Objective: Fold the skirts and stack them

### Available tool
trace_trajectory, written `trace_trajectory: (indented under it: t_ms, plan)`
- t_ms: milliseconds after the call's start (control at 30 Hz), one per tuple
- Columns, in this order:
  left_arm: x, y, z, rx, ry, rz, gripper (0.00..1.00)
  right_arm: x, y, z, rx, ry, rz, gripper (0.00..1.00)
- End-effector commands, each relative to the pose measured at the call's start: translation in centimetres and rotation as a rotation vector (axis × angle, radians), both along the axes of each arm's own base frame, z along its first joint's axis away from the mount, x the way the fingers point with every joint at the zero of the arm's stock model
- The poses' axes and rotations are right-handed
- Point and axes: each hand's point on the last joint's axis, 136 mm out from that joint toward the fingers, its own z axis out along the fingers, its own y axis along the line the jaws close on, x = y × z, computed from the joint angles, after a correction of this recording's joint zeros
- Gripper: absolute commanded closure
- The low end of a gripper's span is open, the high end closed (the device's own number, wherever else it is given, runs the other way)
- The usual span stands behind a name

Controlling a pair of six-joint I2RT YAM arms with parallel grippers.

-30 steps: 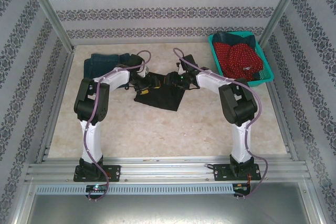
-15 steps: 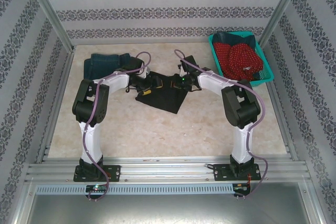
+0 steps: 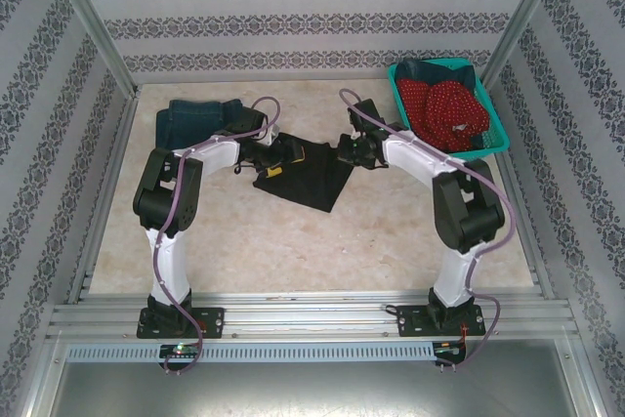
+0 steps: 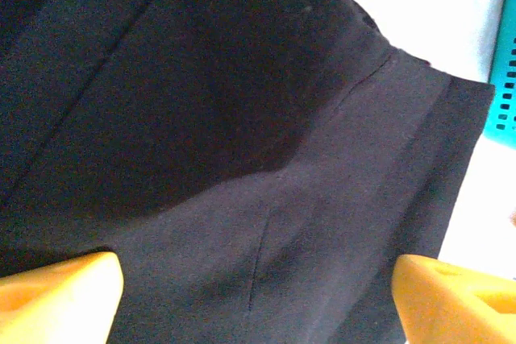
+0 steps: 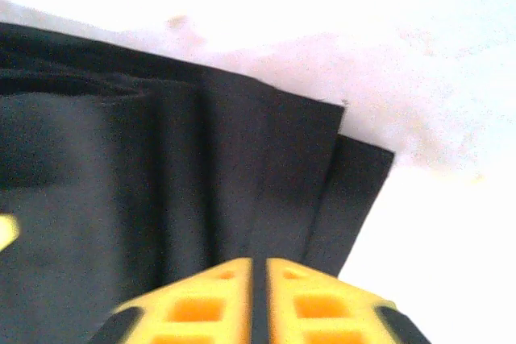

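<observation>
Between the spread yellow fingers (image 4: 64, 292) of your left gripper (image 4: 258, 279) lies the black skirt (image 4: 242, 159), let go. Your right gripper (image 5: 258, 267) is shut, empty, above the skirt's right edge and has swung right since a second ago, toward the teal basket (image 3: 500, 139). Both arms reach inward, elbows raised, over the table (image 3: 293, 251). Your skirt lies mid-table, creased, its far right corner drawn rightward.

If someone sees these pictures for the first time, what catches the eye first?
A black skirt lies mid-table between both arms, the left gripper open above it, the right gripper shut at its edge. At the far right, a teal basket holds a red dotted skirt.
</observation>
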Motion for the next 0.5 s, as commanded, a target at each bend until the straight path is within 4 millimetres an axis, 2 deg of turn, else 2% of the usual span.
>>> trace_trajectory:
  t_ms: [0,100,200,333,467]
  plan:
    - [-2.8,2.6,-5.2,0.103,0.178,0.061,0.08,-2.0,3.8,1.0,0.208,0.044,0.068,1.0]
    - [-2.7,2.6,-5.0,0.106,0.175,0.062,0.02,-2.7,6.2,-0.1,0.338,0.113,0.068,1.0]
    - [-2.7,2.7,-5.0,0.116,0.177,0.07,0.0,-3.1,7.2,-2.6,0.344,0.185,0.055,1.0]
    - [-3.1,3.3,-5.5,0.142,0.206,0.102,0.0,-3.3,4.9,-7.3,0.234,0.242,-0.059,1.0]
    - [-5.2,3.4,-6.3,0.098,0.254,0.183,0.0,-3.5,2.0,-9.8,0.074,0.26,-0.057,1.0]
